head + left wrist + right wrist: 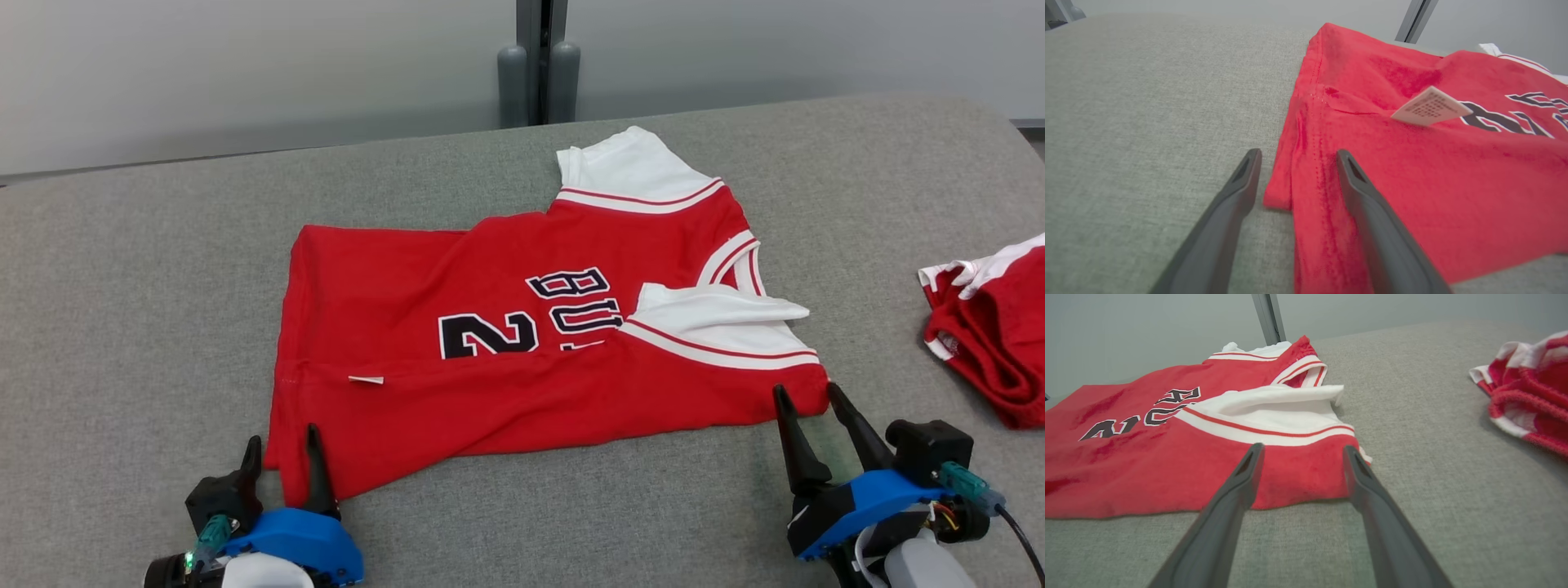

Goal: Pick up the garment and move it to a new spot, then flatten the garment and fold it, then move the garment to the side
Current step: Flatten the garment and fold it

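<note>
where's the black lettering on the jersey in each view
Head view: lettering mid-frame, on the jersey's chest.
Left wrist view: lettering at the right edge, just past the white tag.
Right wrist view: lettering on the left side, upper half.
Shared landmark: grey post behind the table, at the top of every view.

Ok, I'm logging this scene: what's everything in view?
jersey: one, red with white sleeves and dark lettering, spread mid-surface
label: one, white, on the jersey's left part
second garment: one, red and white, bunched at the right edge
fabric surface: one, grey, under everything
post: one, dark grey, behind the surface
left gripper: one, black and blue, open at jersey's near left corner
right gripper: one, black and blue, open at jersey's near right corner
</note>
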Tool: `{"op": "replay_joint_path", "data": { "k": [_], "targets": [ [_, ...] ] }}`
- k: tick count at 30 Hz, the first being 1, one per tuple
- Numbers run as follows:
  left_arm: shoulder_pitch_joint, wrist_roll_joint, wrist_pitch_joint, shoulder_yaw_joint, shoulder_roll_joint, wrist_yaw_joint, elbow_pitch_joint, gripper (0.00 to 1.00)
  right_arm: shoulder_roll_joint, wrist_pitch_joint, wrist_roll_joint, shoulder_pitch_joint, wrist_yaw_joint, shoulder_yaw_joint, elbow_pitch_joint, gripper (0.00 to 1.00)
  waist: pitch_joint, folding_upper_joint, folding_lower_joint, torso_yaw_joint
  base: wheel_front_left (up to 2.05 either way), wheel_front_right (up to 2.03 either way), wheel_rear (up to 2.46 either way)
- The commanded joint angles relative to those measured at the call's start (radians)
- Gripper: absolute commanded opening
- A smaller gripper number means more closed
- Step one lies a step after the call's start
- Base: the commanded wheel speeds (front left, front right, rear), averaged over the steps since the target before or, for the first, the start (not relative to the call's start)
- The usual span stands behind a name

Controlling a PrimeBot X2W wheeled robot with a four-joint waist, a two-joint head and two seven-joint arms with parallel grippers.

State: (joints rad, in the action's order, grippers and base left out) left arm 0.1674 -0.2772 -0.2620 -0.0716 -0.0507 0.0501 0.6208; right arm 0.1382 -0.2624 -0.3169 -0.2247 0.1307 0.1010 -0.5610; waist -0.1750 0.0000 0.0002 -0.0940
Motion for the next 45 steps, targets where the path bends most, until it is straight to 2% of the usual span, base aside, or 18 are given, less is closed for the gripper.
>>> {"op": "replay_joint_path", "data": {
  "k": [1, 6, 7, 8, 9, 10, 19, 21, 22, 28, 34, 41, 42, 43, 45],
  "targets": [
    [0.015, 0.006, -0.004, -0.004, 0.000, 0.001, 0.012, 1.00, 0.008, -0.003, -0.008, -0.015, 0.000, -0.007, 0.003, 1.00, -0.017, 0.0000, -0.0002, 0.007, 0.00, 0.00, 0.00],
    [0.028, -0.013, 0.001, -0.050, 0.000, -0.027, 0.069, 1.00, 0.008, -0.003, -0.002, -0.034, 0.000, -0.052, -0.020, 1.00, -0.034, 0.0000, -0.0002, 0.006, 0.00, 0.00, 0.00],
    [0.028, -0.023, 0.003, -0.063, 0.003, -0.031, 0.080, 0.58, 0.005, -0.003, 0.002, -0.038, 0.000, -0.062, -0.027, 1.00, -0.036, 0.0000, -0.0002, 0.006, 0.00, 0.00, 0.00],
    [0.027, -0.029, 0.003, -0.074, 0.005, -0.035, 0.090, 0.44, 0.001, -0.003, 0.004, -0.041, 0.000, -0.071, -0.034, 1.00, -0.038, 0.0000, -0.0002, 0.007, 0.00, 0.00, 0.00],
    [0.026, -0.035, 0.004, -0.084, 0.005, -0.036, 0.094, 0.02, -0.003, -0.003, 0.004, -0.044, 0.000, -0.079, -0.042, 1.00, -0.041, 0.0000, -0.0002, 0.007, 0.00, 0.00, 0.00],
    [0.023, -0.047, 0.004, -0.096, 0.005, -0.042, 0.100, 0.00, -0.007, -0.003, 0.007, -0.048, 0.000, -0.088, -0.049, 1.00, -0.043, 0.0000, -0.0002, 0.007, 0.00, 0.00, 0.00],
    [0.032, -0.118, 0.009, -0.178, 0.006, -0.040, 0.116, 0.00, -0.038, -0.002, -0.033, -0.096, 0.000, -0.117, -0.153, 0.99, -0.074, 0.0000, -0.0002, 0.035, 0.00, 0.00, 0.00],
    [0.038, -0.124, 0.010, -0.184, 0.006, -0.038, 0.114, 0.00, -0.047, 0.000, -0.047, -0.099, 0.000, -0.109, -0.180, 0.27, -0.077, 0.0000, -0.0002, 0.039, 0.00, 0.00, 0.00],
    [0.040, -0.126, 0.010, -0.185, 0.006, -0.037, 0.110, 0.00, -0.050, 0.001, -0.054, -0.102, 0.000, -0.103, -0.189, 0.00, -0.077, 0.0000, -0.0002, 0.042, 0.00, 0.00, 0.00],
    [0.033, -0.120, -0.001, -0.135, 0.001, -0.032, 0.037, 0.00, -0.025, -0.001, -0.072, -0.074, 0.000, -0.129, -0.162, 0.00, -0.032, 0.0000, -0.0002, 0.048, 0.00, 0.00, 0.00],
    [-0.045, -0.104, -0.002, -0.092, -0.003, -0.057, -0.017, 0.00, -0.011, -0.002, -0.093, 0.027, -0.001, -0.169, -0.110, 0.00, 0.081, 0.0000, -0.0002, 0.059, 0.00, 0.00, 0.00],
    [-0.138, -0.132, -0.003, -0.122, -0.003, -0.079, 0.020, 0.00, -0.016, -0.002, -0.116, 0.149, -0.001, -0.152, -0.086, 0.01, 0.152, 0.0000, -0.0002, 0.073, 0.00, 0.00, 0.00],
    [-0.143, -0.149, -0.003, -0.128, -0.003, -0.086, 0.022, 0.35, -0.017, -0.002, -0.122, 0.154, -0.001, -0.141, -0.094, 0.43, 0.150, 0.0000, -0.0002, 0.074, 0.00, 0.00, 0.00],
    [-0.148, -0.169, -0.003, -0.140, -0.003, -0.092, 0.034, 1.00, -0.013, -0.002, -0.123, 0.152, -0.001, -0.137, -0.094, 1.00, 0.146, 0.0000, -0.0002, 0.074, 0.00, 0.00, 0.00],
    [-0.123, -0.167, -0.003, -0.151, -0.002, -0.082, 0.016, 1.00, -0.006, -0.002, -0.116, 0.136, 0.000, -0.126, -0.092, 1.00, 0.130, 0.0000, -0.0002, 0.074, 0.00, 0.00, 0.00]
  ]
}}
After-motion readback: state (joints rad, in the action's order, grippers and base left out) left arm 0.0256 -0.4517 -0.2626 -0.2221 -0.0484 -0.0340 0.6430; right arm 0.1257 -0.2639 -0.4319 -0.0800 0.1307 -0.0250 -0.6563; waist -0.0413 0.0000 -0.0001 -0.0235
